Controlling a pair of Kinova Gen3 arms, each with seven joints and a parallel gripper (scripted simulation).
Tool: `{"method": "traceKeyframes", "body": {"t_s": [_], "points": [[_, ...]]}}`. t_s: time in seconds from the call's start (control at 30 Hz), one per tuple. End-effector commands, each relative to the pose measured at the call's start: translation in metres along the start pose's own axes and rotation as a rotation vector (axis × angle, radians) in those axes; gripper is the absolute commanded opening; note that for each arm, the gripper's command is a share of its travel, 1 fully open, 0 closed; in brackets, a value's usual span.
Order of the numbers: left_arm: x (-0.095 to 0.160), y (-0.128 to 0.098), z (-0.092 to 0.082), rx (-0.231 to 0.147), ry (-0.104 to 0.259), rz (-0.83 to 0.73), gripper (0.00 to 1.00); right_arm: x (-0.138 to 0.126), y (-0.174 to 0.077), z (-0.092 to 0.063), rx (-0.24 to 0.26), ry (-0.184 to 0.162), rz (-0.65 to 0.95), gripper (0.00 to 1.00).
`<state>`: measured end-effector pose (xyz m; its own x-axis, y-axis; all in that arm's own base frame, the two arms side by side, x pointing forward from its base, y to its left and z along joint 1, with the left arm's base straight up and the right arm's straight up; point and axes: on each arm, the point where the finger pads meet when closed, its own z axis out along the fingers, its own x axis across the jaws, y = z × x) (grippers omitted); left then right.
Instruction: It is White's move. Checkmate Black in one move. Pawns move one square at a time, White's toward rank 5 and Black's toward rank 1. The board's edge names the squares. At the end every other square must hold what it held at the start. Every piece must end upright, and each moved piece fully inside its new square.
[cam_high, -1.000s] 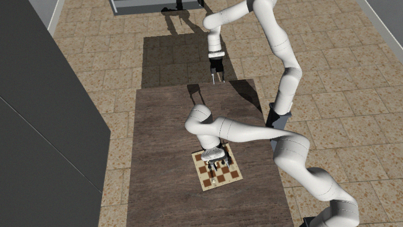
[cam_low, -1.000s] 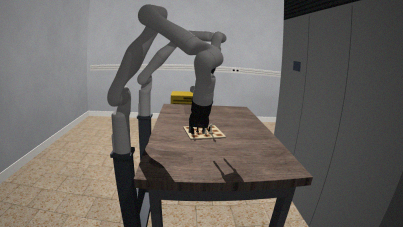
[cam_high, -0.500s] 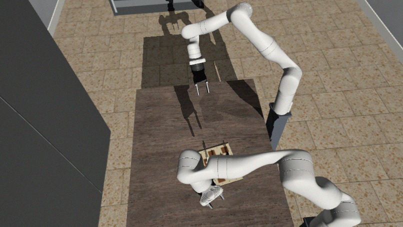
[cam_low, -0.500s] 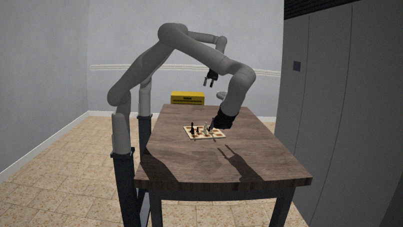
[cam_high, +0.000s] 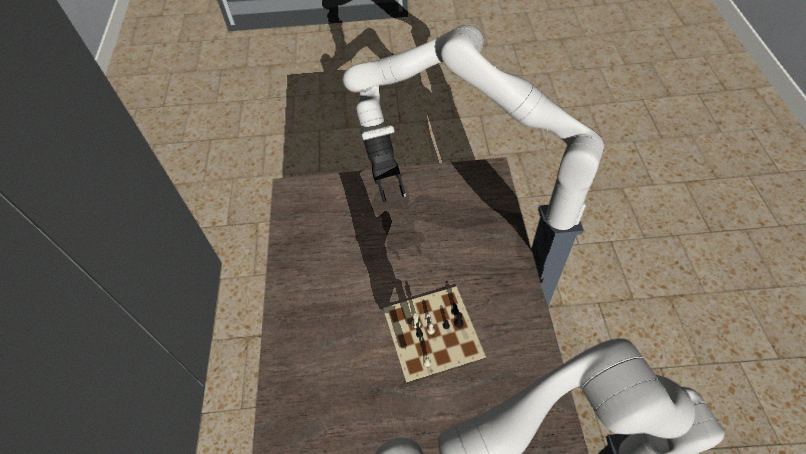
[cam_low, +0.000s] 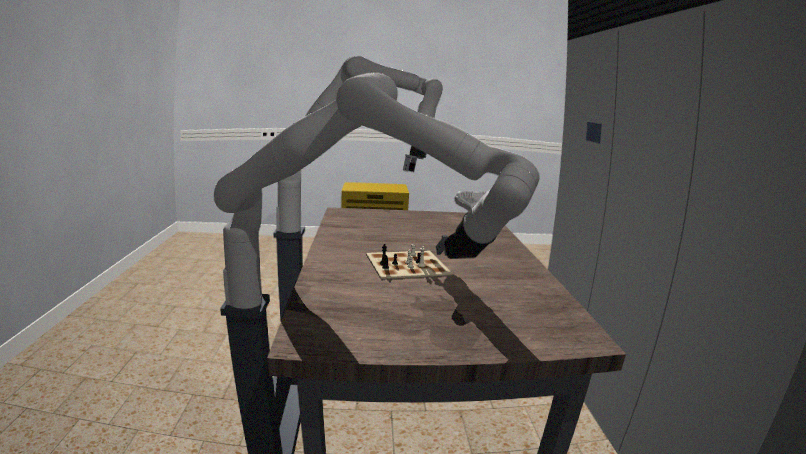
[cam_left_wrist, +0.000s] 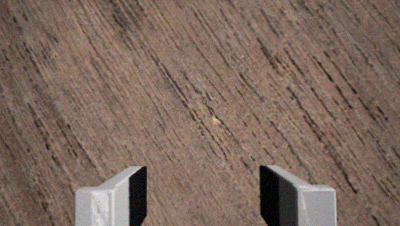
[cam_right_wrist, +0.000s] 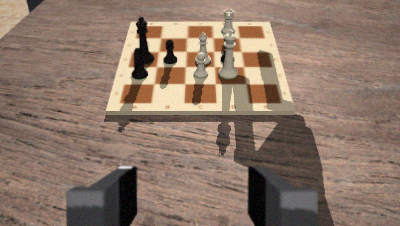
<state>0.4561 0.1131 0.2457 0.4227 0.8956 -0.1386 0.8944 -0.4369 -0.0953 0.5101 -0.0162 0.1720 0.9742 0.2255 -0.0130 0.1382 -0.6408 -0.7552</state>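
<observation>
The chessboard (cam_high: 445, 374) (cam_low: 416, 276) (cam_right_wrist: 160, 114) lies on the table. In the right wrist view, D5 holds a white rook (cam_right_wrist: 228, 24), D2 a tall crowned white piece (cam_right_wrist: 229, 62), C2 a white pawn (cam_right_wrist: 201, 69) and C3 a white bishop (cam_right_wrist: 203, 45). The black king (cam_right_wrist: 143, 40) is on A3, another black piece (cam_right_wrist: 139, 71) on A2, a black pawn (cam_right_wrist: 170, 56) on B3; a mostly hidden black piece is on D3. My right gripper (cam_high: 394, 197) (cam_low: 441, 245) (cam_right_wrist: 192, 190) is open, off the rank-1 side. My left gripper (cam_low: 410, 163) (cam_left_wrist: 203, 190) is open above bare wood beyond the rank-5 side.
The wooden table (cam_high: 315, 253) (cam_low: 394, 321) surrounds the board. The left arm (cam_high: 507, 400) crosses the lower right in the top view, and the right arm (cam_high: 507, 93) arches over the table's far end. A tall dark cabinet (cam_high: 101, 270) (cam_low: 648, 169) stands beside the table.
</observation>
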Motion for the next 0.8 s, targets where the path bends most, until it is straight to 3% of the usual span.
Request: {"method": "traceKeyframes", "body": {"t_s": [0.0,0.4,0.47,0.77], "points": [[0.036,-0.031,0.003,-0.025,0.004,-0.145,1.00,0.001,-0.001,-0.001,0.000,0.001,-0.002,1.00],[0.123,-0.172,0.022,-0.087,0.003,-0.681,1.00,0.001,-0.001,-0.001,0.000,0.001,-0.002,1.00],[0.123,-0.172,0.022,-0.087,0.003,-0.681,1.00,0.001,-0.001,-0.001,0.000,0.001,-0.002,1.00],[0.151,-0.294,0.044,-0.129,0.000,-1.099,1.00,0.001,-0.001,-0.001,0.000,0.001,-0.002,1.00]]}}
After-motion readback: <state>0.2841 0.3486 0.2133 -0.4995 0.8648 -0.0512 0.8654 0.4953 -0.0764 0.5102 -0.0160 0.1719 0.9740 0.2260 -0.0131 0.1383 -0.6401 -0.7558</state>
